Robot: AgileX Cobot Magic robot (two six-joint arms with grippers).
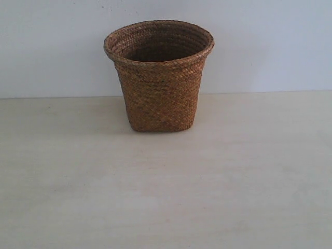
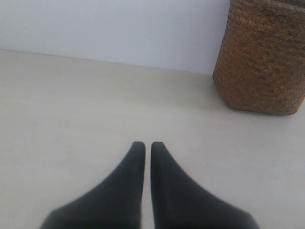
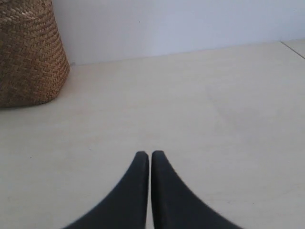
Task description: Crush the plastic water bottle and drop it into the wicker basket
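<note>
There is one wicker basket [image 1: 158, 88], standing upright on the pale table [image 1: 166, 202] near the white wall [image 1: 270, 41]. Its inside is dark, and I cannot tell what it holds. There are two grippers. The left gripper [image 2: 144, 145] and the right gripper [image 3: 145, 155] each have their jaws almost together and hold nothing. The basket stands ahead of both, well apart.
</note>
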